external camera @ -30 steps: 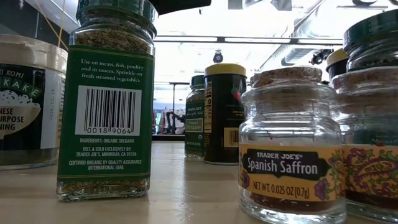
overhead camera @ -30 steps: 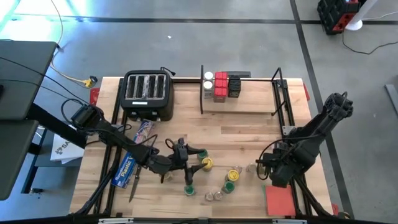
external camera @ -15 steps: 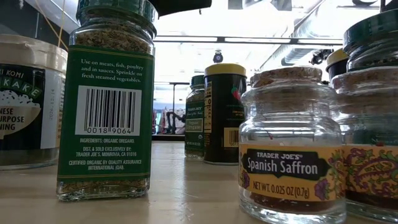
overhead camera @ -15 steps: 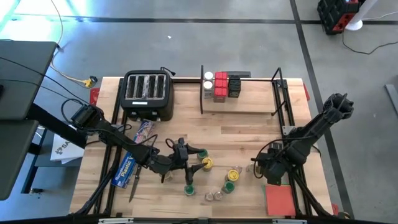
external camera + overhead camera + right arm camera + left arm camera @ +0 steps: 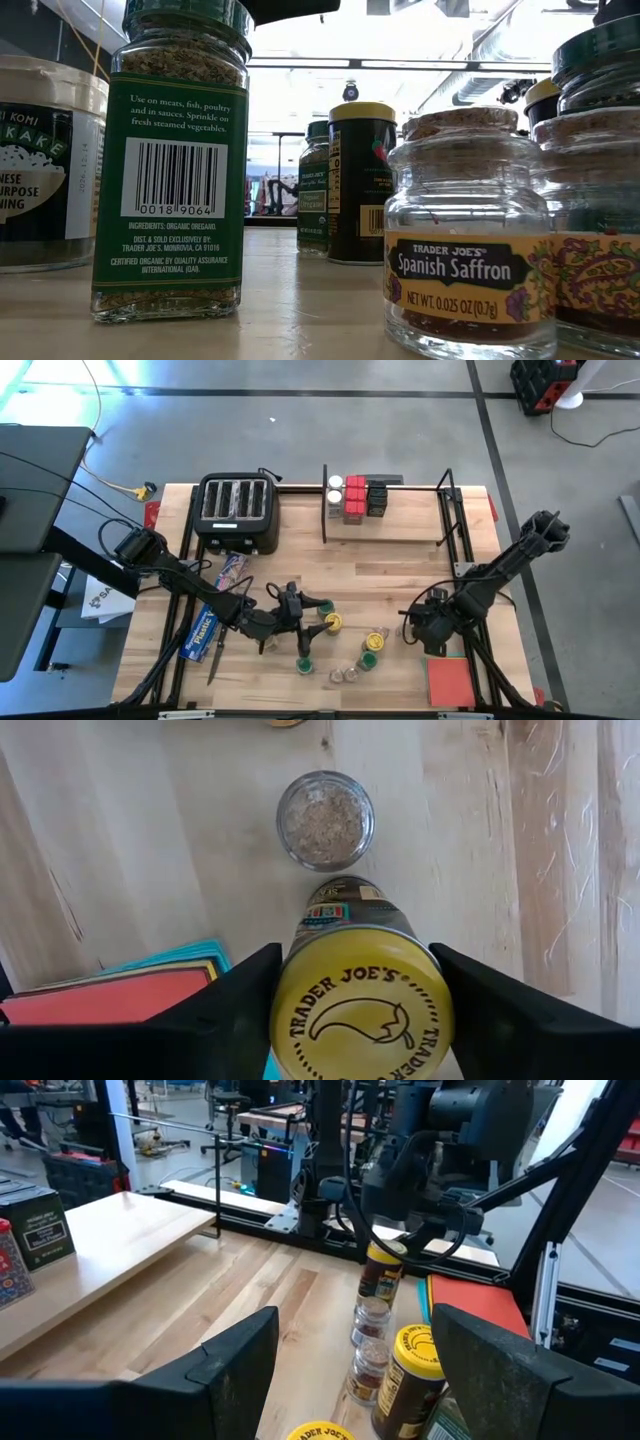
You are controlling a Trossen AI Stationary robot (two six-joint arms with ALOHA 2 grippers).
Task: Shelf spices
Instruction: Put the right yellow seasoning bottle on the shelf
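Spice jars [image 5: 350, 650] with yellow and green lids cluster near the front of the light-wood table [image 5: 400, 575]; red tins and black boxes [image 5: 358, 498] sit on the shelf [image 5: 385, 525] at the back, by a black toaster [image 5: 238, 510]. The right gripper [image 5: 355, 1010] straddles a yellow-lidded Trader Joe's jar [image 5: 360, 1010], fingers flanking its lid, though contact is unclear, beside a clear cork-topped jar of dark reddish spice. The left gripper [image 5: 350, 1370] hovers wide open and empty over the front jars.

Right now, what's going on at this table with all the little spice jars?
A two-armed robot is putting spices onto a wooden shelf, where a few tins and jars already stand. The right gripper is down around a yellow-lidded jar, one finger on each side, near the red pad. The left gripper hangs open over the cluster of jars at the table's front. The toaster sits untouched at the back.
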